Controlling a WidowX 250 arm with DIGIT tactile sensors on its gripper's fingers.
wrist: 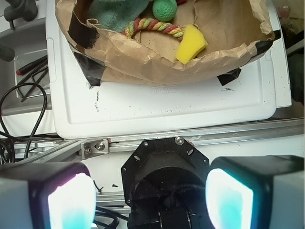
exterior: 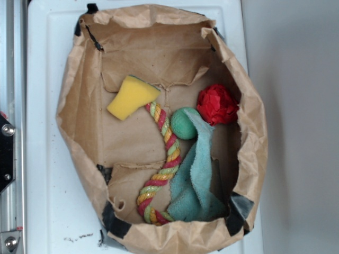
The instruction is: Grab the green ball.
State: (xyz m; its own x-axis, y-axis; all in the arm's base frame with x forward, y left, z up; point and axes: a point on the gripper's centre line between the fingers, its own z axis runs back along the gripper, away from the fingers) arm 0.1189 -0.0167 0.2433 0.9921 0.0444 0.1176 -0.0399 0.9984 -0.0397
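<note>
Although it fills only the bottom edge of the wrist view, gripper [wrist: 150, 200]: two blocky pale fingers [wrist: 71, 202] with glowing teal-white pads, set wide apart, nothing between them; well short of the bag, with a black round mount between them.
Green ball [exterior: 184, 123]: small, round, matte teal-green, faint ribbed grooves; right of centre in the exterior view, on the bag floor, touching the upper end of the cloth and just beside the rope. In the wrist view it sits at the top centre.
Paper bag [exterior: 79, 132]: brown, crumpled, walls rolled down into a rough oval basin, patched with black tape at the corners.
Cloth [exterior: 193, 185]: flat teal-green terry, nubby, folded in a loose strip running from the ball to the lower right of the bag.
Rope [exterior: 161, 169]: twisted cord of red, yellow and green strands, curving from the sponge down to a bend at the lower centre.
Sponge [exterior: 131, 97]: yellow foam wedge, porous, upper left of the bag floor.
Red paper wad [exterior: 217, 104]: crinkled, ball-sized, upper right, near the green ball but apart.
Tray [exterior: 47, 159]: white moulded plastic, smooth, under the bag.
</note>
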